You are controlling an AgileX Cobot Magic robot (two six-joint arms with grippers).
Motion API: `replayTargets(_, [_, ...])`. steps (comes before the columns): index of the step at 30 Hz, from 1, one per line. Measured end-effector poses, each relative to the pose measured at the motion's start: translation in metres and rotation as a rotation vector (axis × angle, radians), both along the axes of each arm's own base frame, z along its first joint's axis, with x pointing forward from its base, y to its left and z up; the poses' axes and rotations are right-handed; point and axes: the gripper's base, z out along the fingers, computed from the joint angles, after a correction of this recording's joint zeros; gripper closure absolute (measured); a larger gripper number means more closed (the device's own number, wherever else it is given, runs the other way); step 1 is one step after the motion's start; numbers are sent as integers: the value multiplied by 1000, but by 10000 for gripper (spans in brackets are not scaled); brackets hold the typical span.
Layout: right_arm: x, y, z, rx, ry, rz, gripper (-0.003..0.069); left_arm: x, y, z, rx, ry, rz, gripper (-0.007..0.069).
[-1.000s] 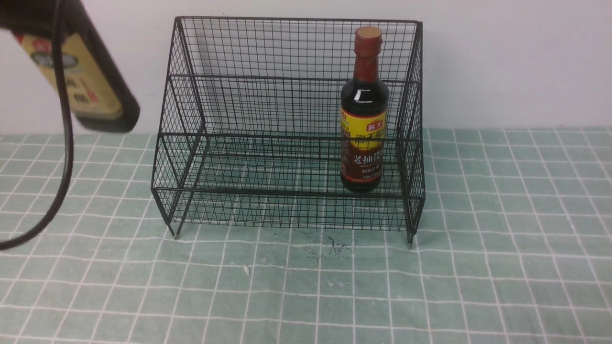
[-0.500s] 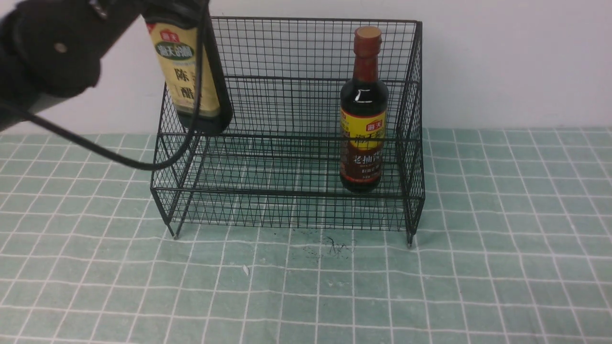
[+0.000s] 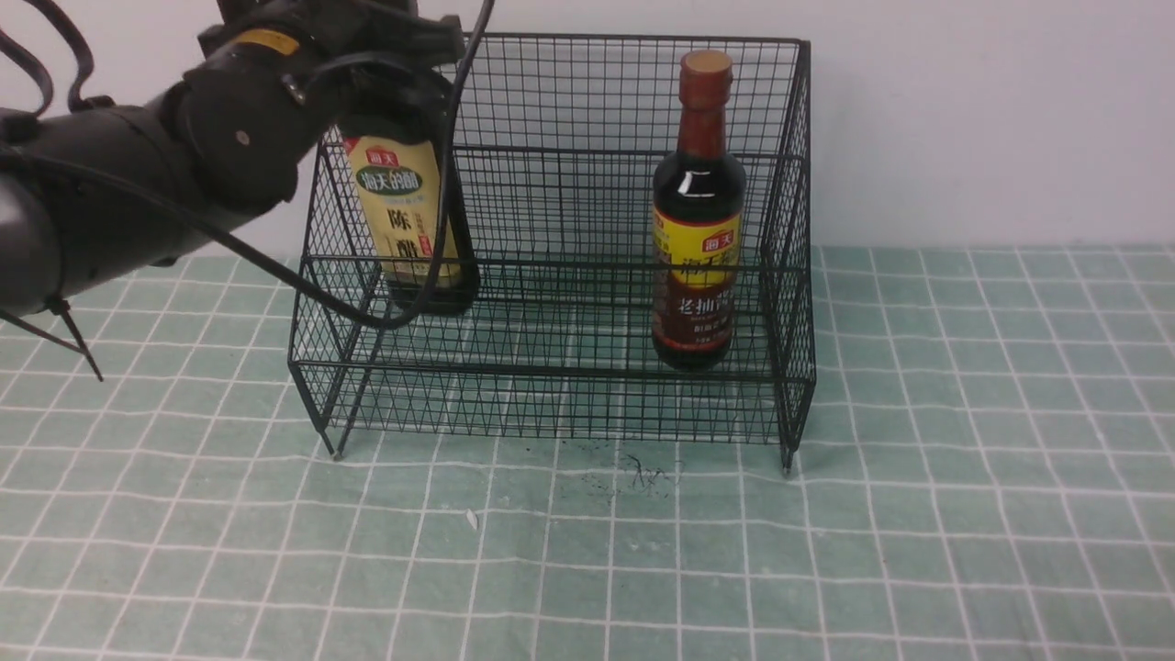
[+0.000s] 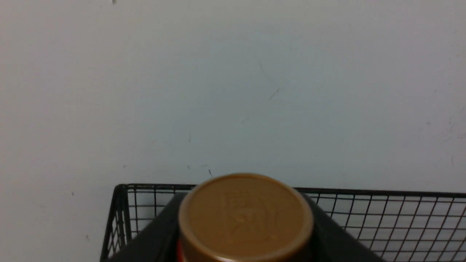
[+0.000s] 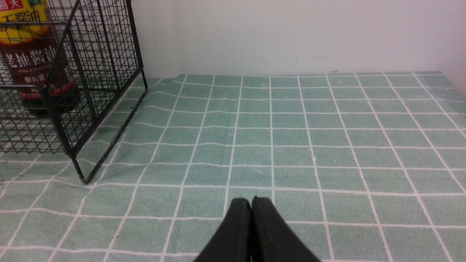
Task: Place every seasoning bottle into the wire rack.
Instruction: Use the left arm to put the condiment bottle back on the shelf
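**Gold-capped bottle held by the neck in the rack's left end**

The left gripper is clamped on the gold-capped bottle high up, at the neck. In the wrist view its dark fingers flank the cap. The bottle hangs nearly upright inside the left end of the rack. Whether its base touches a tier I cannot tell.

It looks rigid, smooth-walled and full of dark liquid. It is probably fairly heavy and slippery, and may well break if dropped. The neck, under the cap's lip, seems the safest hold. So much weight below could make it swing, though, so it likely needs a slow, straight lowering.

At the right end, the red-necked bottle stands upright on the low front tier. It is well apart from the first.

The right gripper is pressed closed on nothing, over the cloth beside the rack.
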Motion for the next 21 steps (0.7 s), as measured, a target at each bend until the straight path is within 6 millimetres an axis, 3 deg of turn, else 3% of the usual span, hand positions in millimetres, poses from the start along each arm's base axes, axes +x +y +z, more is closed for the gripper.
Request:
replayTargets(9, [0,0,0,0,0,0,673,8,-3,-19,83,47,-12,319])
replayTargets(17, [0,0,0,-1,0,0,673,9,-5,-27,44,106,-18,313])
replayTargets(21, [0,0,0,-1,0,0,673,10,-4,-22,48,83,-9,244])
